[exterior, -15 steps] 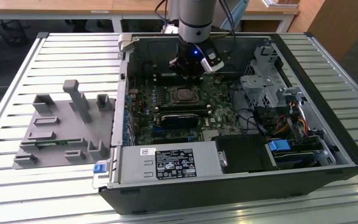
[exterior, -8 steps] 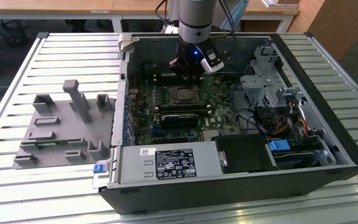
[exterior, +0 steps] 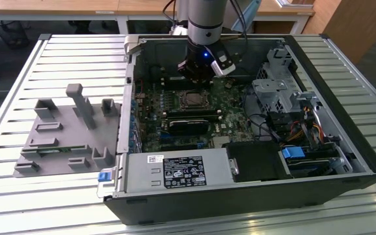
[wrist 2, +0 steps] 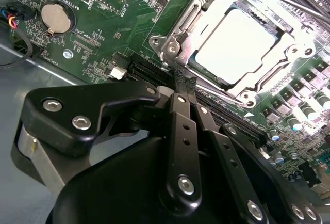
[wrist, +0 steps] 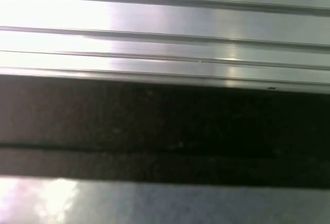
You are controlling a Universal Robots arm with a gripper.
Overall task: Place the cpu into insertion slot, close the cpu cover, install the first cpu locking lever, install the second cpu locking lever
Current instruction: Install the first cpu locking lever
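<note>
In the second wrist view the cpu (wrist 2: 234, 46) lies flat in the insertion slot (wrist 2: 206, 72), its pale metal face showing through the window of the cpu cover (wrist 2: 291, 53), which is down over it. A thin locking lever (wrist 2: 221, 96) runs along the socket edge nearest my gripper (wrist 2: 184, 79). The black fingers (wrist 2: 178, 113) stand pressed together, tips at the socket's corner beside that lever. In the exterior view my gripper (exterior: 198, 78) hangs just behind the socket (exterior: 191, 99) inside the open computer case.
Memory sticks (exterior: 191, 115) lie in front of the socket, a power supply (exterior: 175, 171) at the case front, a drive cage (exterior: 276, 93) and cables to the exterior view's right. A grey fixture (exterior: 67, 132) stands on the slatted table. A coin battery (wrist 2: 55, 18) sits on the board.
</note>
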